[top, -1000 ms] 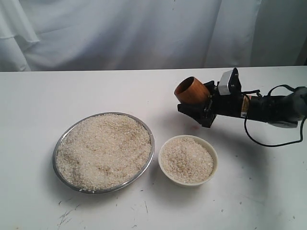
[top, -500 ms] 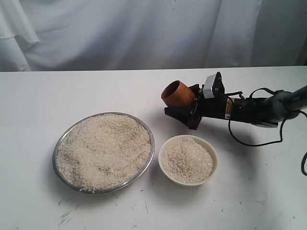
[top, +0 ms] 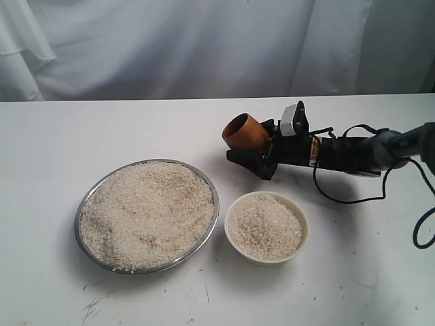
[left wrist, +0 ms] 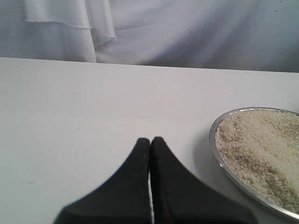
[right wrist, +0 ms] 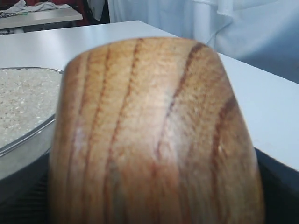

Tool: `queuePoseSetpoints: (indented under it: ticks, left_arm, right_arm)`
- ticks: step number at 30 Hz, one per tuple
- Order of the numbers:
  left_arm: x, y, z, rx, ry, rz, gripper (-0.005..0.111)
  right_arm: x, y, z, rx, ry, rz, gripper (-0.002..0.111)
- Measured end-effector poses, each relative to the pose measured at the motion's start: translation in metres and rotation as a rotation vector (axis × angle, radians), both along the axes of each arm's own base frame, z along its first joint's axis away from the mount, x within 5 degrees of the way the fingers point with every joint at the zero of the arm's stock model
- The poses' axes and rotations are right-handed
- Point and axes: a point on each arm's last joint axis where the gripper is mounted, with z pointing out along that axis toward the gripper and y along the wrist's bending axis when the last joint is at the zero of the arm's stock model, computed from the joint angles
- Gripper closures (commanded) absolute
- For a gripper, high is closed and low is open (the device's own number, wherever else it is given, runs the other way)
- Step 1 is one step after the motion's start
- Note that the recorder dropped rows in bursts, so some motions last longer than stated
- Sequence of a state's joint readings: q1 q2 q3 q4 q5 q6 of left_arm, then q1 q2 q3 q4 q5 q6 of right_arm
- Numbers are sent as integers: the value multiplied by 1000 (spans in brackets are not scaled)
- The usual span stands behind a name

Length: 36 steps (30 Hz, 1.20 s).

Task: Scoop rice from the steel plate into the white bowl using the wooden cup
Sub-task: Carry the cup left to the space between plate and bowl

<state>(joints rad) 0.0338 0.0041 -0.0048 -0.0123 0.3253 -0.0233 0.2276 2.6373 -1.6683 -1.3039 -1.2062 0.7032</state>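
White table (top: pixel 61 136), pale drape (top: pixel 170 47) behind. Right claw (top: pixel 254 144) pinching wooden cup (top: pixel 242 132), tilted, aloft at two o'clock from plate (top: pixel 215 204) of rice (top: pixel 143 214), twelve o'clock from bowl (top: pixel 303 231). Left claw (left wrist: pixel 150 144) pressed together. Risk: slip of glossy wood; overflow of near-full bowl.

Rice (top: pixel 146 214) fills the steel plate (top: pixel 217 207) and neighbouring white bowl (top: pixel 265 260); the wooden cup (top: pixel 245 134) hangs tilted behind

I see a white counter (top: pixel 54 136), scuffed with dark marks (top: pixel 92 309) near its front edge. Steel plate (top: pixel 146 161) rests on it; white bowl (top: pixel 304 231) just beside, not touching.
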Motion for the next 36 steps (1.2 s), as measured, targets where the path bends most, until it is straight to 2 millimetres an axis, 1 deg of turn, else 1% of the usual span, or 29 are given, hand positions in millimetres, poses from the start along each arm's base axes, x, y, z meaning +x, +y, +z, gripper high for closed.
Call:
queuePoseSetpoints:
  ticks: [8,10,18,24,36]
  left_arm:
    - [0,0,0,0,0,0,107]
    - [0,0,0,0,0,0,107]
    - [0,0,0,0,0,0,107]
    - [0,0,0,0,0,0,107]
    - [0,0,0,0,0,0,107]
  right_arm:
    - [-14,23,-3,-35,-7,96,108]
    - [-19,27,-7,-57,-9,132,108]
    - [-21,27,-8,-73,25,151,108]
    - [-26,27,-10,-109,19,208,108]
    - [-28,26,-11,-114,61,227,108]
